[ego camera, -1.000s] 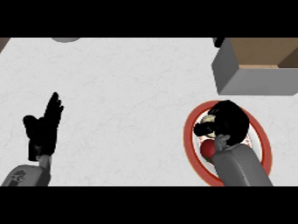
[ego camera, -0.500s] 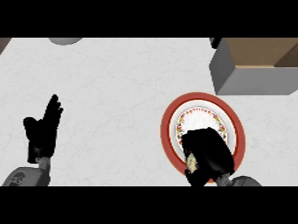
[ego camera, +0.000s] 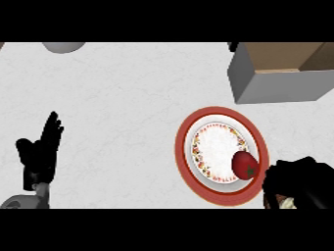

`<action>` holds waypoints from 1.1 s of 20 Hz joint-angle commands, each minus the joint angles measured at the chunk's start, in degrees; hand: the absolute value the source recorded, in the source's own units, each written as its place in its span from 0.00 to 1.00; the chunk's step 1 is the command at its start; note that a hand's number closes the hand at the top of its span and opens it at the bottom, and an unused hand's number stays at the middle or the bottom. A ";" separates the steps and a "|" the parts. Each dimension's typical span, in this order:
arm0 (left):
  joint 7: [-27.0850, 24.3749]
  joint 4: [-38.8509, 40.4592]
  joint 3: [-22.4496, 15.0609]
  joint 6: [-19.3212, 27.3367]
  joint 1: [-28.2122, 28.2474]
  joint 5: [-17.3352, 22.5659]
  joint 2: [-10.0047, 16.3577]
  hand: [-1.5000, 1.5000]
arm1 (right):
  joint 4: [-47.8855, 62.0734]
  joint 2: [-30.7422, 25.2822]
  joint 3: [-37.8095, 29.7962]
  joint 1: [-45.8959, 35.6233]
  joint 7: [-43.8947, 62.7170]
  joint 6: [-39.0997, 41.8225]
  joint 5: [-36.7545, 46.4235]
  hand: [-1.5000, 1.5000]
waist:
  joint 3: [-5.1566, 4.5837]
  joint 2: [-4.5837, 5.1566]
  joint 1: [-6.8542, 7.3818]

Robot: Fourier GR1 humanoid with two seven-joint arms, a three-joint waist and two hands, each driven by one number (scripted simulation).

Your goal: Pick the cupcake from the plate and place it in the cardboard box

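Tomato [ego camera: 245,164], red and rounded with a small green mark, sat on the lower right part of the red-rimmed plate [ego camera: 220,113]. The right hand [ego camera: 307,182] hung just beside it at the plate's rim, fingers curled around the cupcake. The left hand [ego camera: 39,153] rested at the left, fingers straight and raised. The cardboard box [ego camera: 285,84] stood open beyond the plate.

1. Saw 1 plate [ego camera: 182,147].
2. Saw 1 cardboard box [ego camera: 289,86].
3. Saw 1 red tomato-like fruit [ego camera: 245,165].
4. Saw 1 cupcake [ego camera: 285,202], only a pale edge showing.
5. Saw 2 black hands: left hand [ego camera: 39,154], right hand [ego camera: 303,181].
6. Saw 1 grey round object [ego camera: 62,46].
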 commanded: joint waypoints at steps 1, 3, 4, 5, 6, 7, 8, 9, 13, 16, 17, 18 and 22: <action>-0.95 -1.38 0.49 -0.63 1.47 0.10 0.41 0.50 | -11.66 -5.41 -14.43 4.46 -1.01 3.60 -12.43 1.00 | -0.03 0.26 0.64; 1.87 -1.26 0.29 -0.03 -0.93 0.03 0.03 0.50 | -9.37 -7.10 -23.96 6.61 -5.43 3.60 -18.50 1.00 | 0.07 0.39 0.21; 0.64 -2.38 1.11 -1.60 0.80 0.38 1.71 0.50 | -8.49 -7.00 -27.85 5.97 -4.91 5.03 -21.51 1.00 | 0.03 0.40 1.03; 1.94 -1.69 -1.22 0.37 -1.16 -1.40 -1.03 0.50 | -8.28 -7.31 -30.45 2.32 -1.63 8.17 -24.71 1.00 | -0.05 0.56 1.54; 0.61 -1.26 0.16 -0.45 -0.10 -0.51 -0.48 0.50 | -7.35 -8.31 -34.99 3.01 -3.56 8.54 -26.45 1.00 | -0.04 0.50 1.44; 0.46 -4.30 -1.21 -0.45 1.85 -1.55 -0.35 0.50 | -5.39 -8.98 -38.60 3.21 -4.62 9.62 -28.19 1.00 | -0.01 0.44 1.78; 0.99 2.14 -0.35 -0.06 -3.78 -2.13 -1.71 0.50 | -2.46 -8.70 -38.57 0.38 -5.71 9.83 -26.38 1.00 | -0.04 0.74 2.04; 0.91 0.17 0.38 -1.41 -2.18 -0.91 -0.97 0.50 | -0.51 -9.53 -41.84 -1.17 -6.09 11.01 -29.08 1.00 | -0.04 0.69 2.32; -0.02 -1.67 -0.67 -1.19 -0.06 -2.79 -2.08 0.50 | 10.36 -9.19 -42.35 -8.38 -8.65 11.16 -28.35 1.00 | -0.04 0.80 3.22; 0.60 -0.57 -0.14 -2.51 -2.31 -3.15 -1.97 0.50 | 17.56 -7.98 -36.61 -15.48 -7.94 9.68 -25.32 1.00 | -0.05 0.94 3.74; 1.77 -1.24 0.48 -2.98 -1.02 -2.87 -1.13 0.50 | 19.30 -8.30 -37.19 -16.93 -8.06 10.88 -26.55 1.00 | -0.04 0.90 3.71; 1.65 2.56 0.95 -2.04 -5.82 -3.77 -2.42 0.50 | 22.27 -7.01 -35.32 -16.90 -11.29 8.99 -22.58 1.00 | -0.04 0.98 3.48; 2.25 -1.09 1.31 -3.55 -3.46 -3.15 -1.27 0.50 | 35.95 -6.33 -30.75 -26.98 -13.30 7.51 -19.65 1.00 | -0.03 1.14 4.60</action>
